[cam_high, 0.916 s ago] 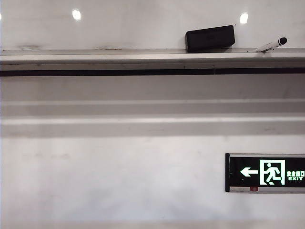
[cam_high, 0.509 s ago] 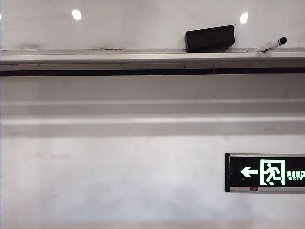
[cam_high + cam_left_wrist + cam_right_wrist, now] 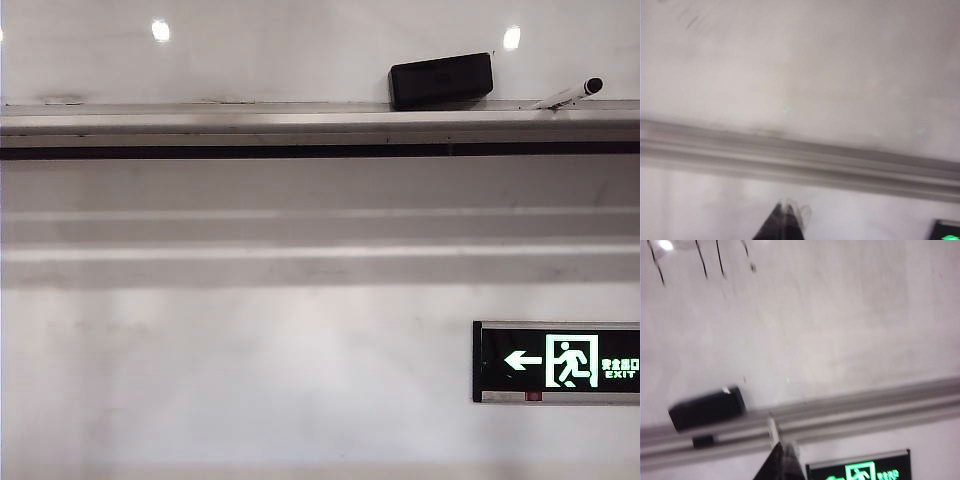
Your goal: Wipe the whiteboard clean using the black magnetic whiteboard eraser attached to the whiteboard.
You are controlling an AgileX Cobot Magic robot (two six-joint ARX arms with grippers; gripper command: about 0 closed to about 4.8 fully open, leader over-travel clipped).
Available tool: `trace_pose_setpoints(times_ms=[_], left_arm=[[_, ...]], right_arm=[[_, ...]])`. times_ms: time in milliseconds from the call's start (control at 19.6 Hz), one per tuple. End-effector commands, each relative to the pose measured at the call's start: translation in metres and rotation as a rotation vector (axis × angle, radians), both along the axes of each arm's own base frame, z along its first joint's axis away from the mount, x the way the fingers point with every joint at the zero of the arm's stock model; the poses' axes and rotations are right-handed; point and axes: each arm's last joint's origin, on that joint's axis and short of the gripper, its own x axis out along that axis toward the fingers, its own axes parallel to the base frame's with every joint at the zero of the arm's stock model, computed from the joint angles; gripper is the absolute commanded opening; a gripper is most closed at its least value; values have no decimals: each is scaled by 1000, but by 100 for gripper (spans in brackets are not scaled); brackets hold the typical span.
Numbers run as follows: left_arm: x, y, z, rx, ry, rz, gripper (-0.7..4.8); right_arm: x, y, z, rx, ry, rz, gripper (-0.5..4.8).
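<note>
Glossy whiteboard above silver tray, exit sign on wall; eraser apart from right pincer, pressed together; left pincer seemingly pressed together too.

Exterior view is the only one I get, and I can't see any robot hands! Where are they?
Observer: The right gripper shows in its wrist view. It is shut and empty, pointing at the wall under the tray, apart from the eraser.
Operator: And the other one?
Observer: The left gripper looks shut too, also under the tray. No eraser shows in its view.
Operator: Is there anything to wipe?
Observer: Yes, black pen strokes on the whiteboard, farther from the tray than the eraser.
</note>
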Motion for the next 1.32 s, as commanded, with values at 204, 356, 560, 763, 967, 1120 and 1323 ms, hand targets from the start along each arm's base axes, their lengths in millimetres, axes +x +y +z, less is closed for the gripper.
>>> trace_pose_setpoints(times_ms=[204,356,560,763,967,1120,1323], left_arm=[[38,-9,90,47,64,-252,-5],[55,-17,114,58,117,-335,-6],[67,-51,130,80,190,-539,-6],[60,-81,133,227,166,-550,-6],[58,-91,130,286,181,-503,-6],[58,-91,133,276,152,-502,-6],[58,-92,133,276,149,-509,-5]], right_arm=[[30,5,51,29,53,129,-2],[43,11,58,66,75,183,-2],[60,29,53,162,141,317,-3],[69,48,53,202,158,407,-3],[82,55,55,696,159,518,-2],[104,63,46,977,228,572,-2],[123,71,38,1093,251,583,-2]])
